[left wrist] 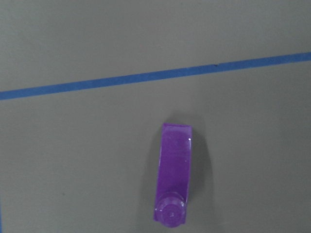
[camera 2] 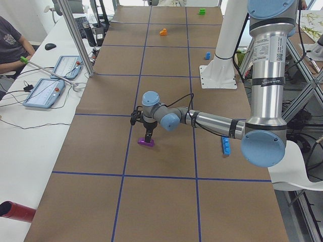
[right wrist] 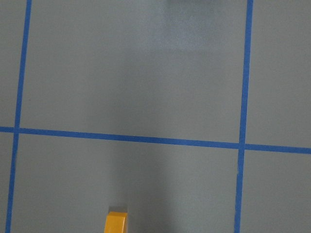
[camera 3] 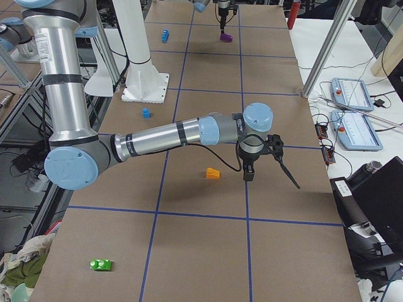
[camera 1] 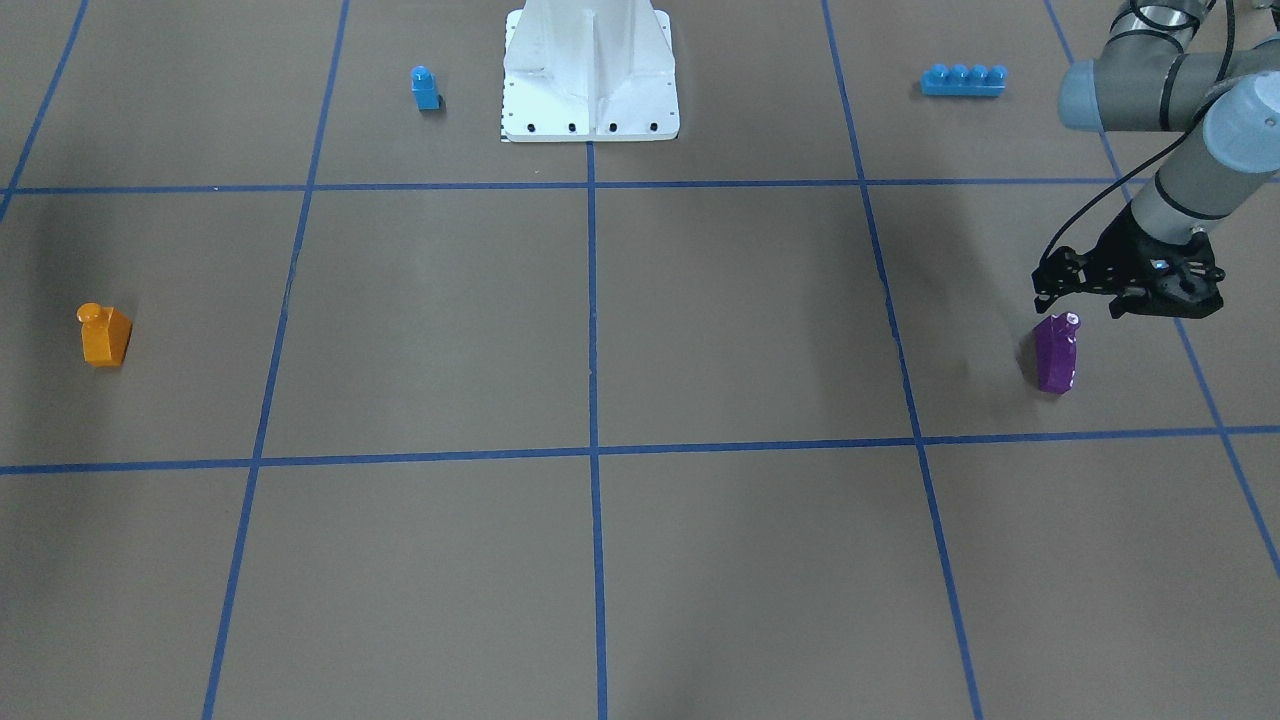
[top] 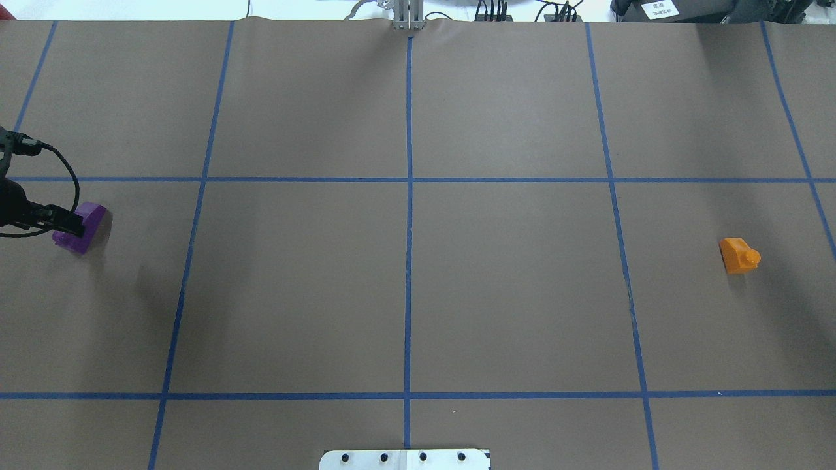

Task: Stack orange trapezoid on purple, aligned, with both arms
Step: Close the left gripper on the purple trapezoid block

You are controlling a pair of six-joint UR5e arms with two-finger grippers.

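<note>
While left gripper hangs over purple block, long axis up-down in wrist view, stud lowermost, neither its opening nor right gripper's shows.

A small blue single-stud block and a long blue four-stud brick stand well apart on the brown bench, gridded with blue tape; a green brick lies near one end.

Four fixed views around table — two wrist close-ups

Left pincer above block, second block far right
</note>
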